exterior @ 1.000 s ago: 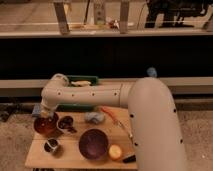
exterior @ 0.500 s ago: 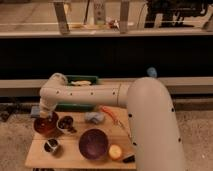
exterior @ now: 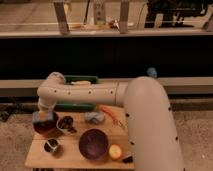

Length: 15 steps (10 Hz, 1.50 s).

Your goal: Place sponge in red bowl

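The red bowl (exterior: 46,130) stands at the back left of a small wooden table (exterior: 75,159). My gripper (exterior: 43,119) hangs from the white arm (exterior: 85,92) at a tilt over that bowl, its tip at the rim. A bluish-grey lump (exterior: 38,118) sits at the gripper's tip above the bowl. I cannot tell whether it is the sponge or part of the gripper. A second bluish-grey soft lump (exterior: 94,117) lies on the table right of the bowls.
A small dark bowl (exterior: 65,124) sits right beside the red bowl. A large purple bowl (exterior: 93,144), a small divided bowl (exterior: 51,146), a yellow-orange fruit (exterior: 115,151) and an orange stick-like item (exterior: 111,115) share the table. A green tray (exterior: 75,80) lies behind the arm.
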Tool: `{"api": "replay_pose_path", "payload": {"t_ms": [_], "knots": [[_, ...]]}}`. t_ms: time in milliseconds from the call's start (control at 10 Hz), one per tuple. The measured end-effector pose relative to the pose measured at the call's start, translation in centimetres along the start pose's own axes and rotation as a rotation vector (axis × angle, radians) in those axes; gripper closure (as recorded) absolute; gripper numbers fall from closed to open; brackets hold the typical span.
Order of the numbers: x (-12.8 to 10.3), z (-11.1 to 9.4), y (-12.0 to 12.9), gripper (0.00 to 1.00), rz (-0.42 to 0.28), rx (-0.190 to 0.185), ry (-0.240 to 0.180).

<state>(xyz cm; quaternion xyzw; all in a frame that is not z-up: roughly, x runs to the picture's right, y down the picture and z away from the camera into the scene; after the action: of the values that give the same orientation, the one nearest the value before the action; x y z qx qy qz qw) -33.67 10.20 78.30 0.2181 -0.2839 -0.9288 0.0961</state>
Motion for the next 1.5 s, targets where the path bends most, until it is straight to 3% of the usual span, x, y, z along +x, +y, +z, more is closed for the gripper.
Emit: {"api": "replay_pose_path", "payload": {"t_ms": [500, 1500], "knots": [[-0.76, -0.73, 0.54, 0.2, 0.103, -0.057, -0.011], [-0.81, -0.69, 0.57, 0.2, 0.103, -0.057, -0.012]]}}
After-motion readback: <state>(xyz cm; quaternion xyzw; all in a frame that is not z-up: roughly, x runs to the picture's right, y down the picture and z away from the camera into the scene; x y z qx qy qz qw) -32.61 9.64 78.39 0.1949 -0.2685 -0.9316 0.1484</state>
